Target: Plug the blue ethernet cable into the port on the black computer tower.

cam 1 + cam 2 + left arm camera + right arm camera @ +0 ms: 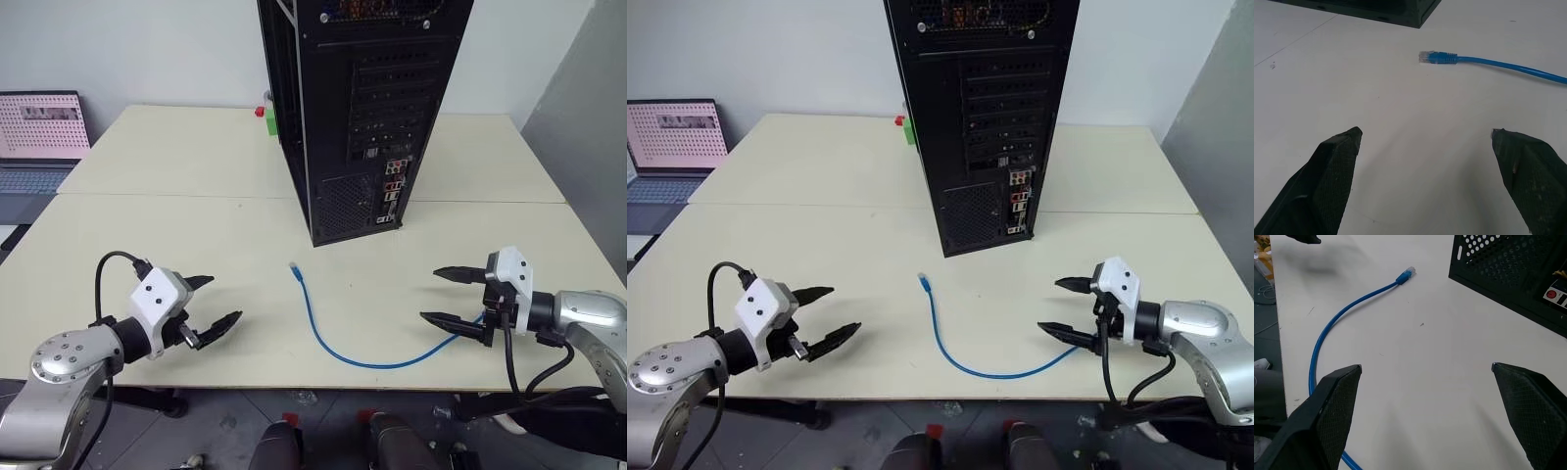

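A wide cream table (176, 186) takes up most of the room in front of the robot, made of two tops pushed together with a seam running across. Standing upright toward the far middle of it is the black computer tower (362, 108), its back panel facing this way, with slotted covers, a mesh grille low down and a small cluster of coloured sockets near the bottom right edge. Off to the far left, beyond the table's edge, sits an open laptop (39, 137) with a pink screen. Behind the tower's left side a small green and red block (266, 117) peeks out.

The left gripper (208, 305) hovers over the near left part of the table, its two black fingers spread wide with nothing between them. The right gripper (453, 297) hovers at the near right, likewise wide open and empty.

The blue cable (338, 351) lies loose on the table between the two grippers. One plug rests just in front of the tower, apart from it; the cord curves along the near edge and runs under the right gripper.
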You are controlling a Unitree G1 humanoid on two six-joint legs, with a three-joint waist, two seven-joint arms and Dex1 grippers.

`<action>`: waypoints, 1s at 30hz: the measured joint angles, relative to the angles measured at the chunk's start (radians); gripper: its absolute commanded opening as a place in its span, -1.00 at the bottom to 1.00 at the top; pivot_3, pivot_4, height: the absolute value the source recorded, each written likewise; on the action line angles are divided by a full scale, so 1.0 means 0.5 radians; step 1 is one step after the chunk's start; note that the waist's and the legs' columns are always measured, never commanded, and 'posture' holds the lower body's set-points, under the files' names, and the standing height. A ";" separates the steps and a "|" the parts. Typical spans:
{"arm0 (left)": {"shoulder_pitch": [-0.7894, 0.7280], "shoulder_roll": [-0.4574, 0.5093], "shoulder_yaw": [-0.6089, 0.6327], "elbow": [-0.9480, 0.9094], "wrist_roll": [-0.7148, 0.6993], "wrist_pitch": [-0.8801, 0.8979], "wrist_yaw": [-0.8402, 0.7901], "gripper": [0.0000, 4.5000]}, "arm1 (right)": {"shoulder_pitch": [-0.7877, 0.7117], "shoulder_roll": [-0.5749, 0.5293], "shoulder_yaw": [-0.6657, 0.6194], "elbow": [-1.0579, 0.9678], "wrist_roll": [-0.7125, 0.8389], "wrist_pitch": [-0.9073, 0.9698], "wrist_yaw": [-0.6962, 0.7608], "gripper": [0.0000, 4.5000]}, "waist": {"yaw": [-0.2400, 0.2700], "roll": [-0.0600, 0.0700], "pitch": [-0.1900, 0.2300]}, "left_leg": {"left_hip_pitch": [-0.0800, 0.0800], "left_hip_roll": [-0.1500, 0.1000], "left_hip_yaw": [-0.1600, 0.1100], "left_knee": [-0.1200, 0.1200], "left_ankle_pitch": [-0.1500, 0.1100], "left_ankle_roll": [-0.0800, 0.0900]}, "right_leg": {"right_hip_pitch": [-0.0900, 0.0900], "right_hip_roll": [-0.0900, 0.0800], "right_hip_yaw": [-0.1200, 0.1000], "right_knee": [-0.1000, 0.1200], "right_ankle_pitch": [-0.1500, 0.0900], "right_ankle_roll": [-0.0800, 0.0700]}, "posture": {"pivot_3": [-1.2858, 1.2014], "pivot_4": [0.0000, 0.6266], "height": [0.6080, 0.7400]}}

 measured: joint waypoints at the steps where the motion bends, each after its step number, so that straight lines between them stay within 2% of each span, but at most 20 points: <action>1: 0.000 0.000 0.000 0.000 0.000 0.000 -0.001 1.00 | 0.000 0.000 0.002 0.000 -0.001 0.000 0.000 1.00 | 0.000 0.000 0.000 | 0.000 0.000 0.000 0.000 0.000 0.000 | 0.000 0.000 0.000 0.000 0.000 0.000 | 0.03 -0.52 1.00; 9: 0.003 -0.004 -0.064 0.000 0.045 -0.048 -0.008 1.00 | -0.020 0.025 0.078 0.010 -0.047 -0.006 -0.015 1.00 | 0.000 0.000 0.000 | 0.000 0.000 0.000 0.000 0.000 0.000 | 0.000 0.000 0.000 0.000 0.000 0.000 | 0.03 -0.52 1.00; 15: -0.006 -0.009 -0.125 0.001 0.074 -0.067 0.011 1.00 | -0.080 0.142 0.186 0.007 -0.088 -0.005 -0.092 1.00 | -0.002 0.000 0.000 | 0.000 0.000 0.000 0.000 0.000 0.000 | 0.000 0.000 0.000 0.000 0.000 0.000 | 0.03 -0.52 1.00; 21: -0.084 -0.058 -0.136 0.011 0.069 -0.167 0.001 1.00 | -0.263 0.428 0.419 0.052 -0.167 -0.004 -0.212 1.00 | -0.001 0.000 0.000 | -0.001 0.000 -0.002 0.000 0.000 0.000 | -0.001 0.001 -0.001 0.001 0.001 -0.002 | 0.03 -0.52 1.00; 30: -0.170 -0.003 -0.119 0.122 -0.088 -0.144 -0.202 1.00 | -0.559 0.975 0.833 0.427 -0.416 0.046 -0.487 1.00 | -0.006 0.000 0.000 | -0.003 0.001 -0.003 0.000 0.000 0.000 | -0.004 0.003 -0.003 0.002 0.005 -0.010 | 0.03 -0.52 1.00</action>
